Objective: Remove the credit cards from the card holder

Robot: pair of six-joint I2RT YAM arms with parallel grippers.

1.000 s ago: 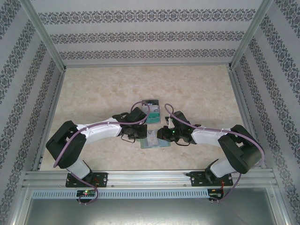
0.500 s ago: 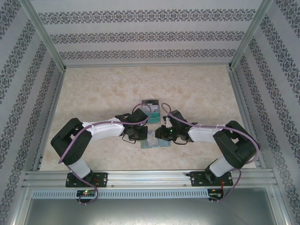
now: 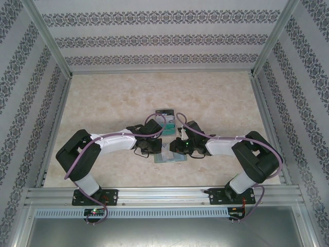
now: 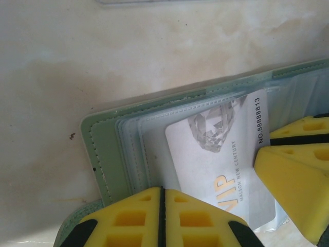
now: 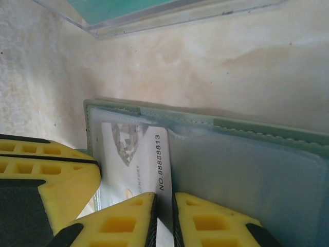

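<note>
Two grippers meet over one card holder. The left gripper (image 4: 161,198) is pressed fully together with nothing between its yellow pads. Its tips are down on the left part of the card holder (image 4: 105,154), and they hide the exact spot they touch. The right gripper (image 5: 164,206) is almost closed, pinched on the edge of one white card (image 4: 216,149). That card's lower corner runs into the thin gap between the fingers and is lost there.

The card carries gold "VIP" lettering, a diamond print and a number, and it lies at a slant among the pale glossy sleeves. How far it sits inside the plastic cannot be told through the shine. The sleeves are layered, but their edges are too close together to count.

The holder lies open and flat on the marbled table (image 4: 77,67), near the front centre. From above, both wrists cover most of it. Just beyond it stands one clear tray (image 5: 154,20) with teal contents, cut off by the frame. The cards there cannot be counted.
</note>
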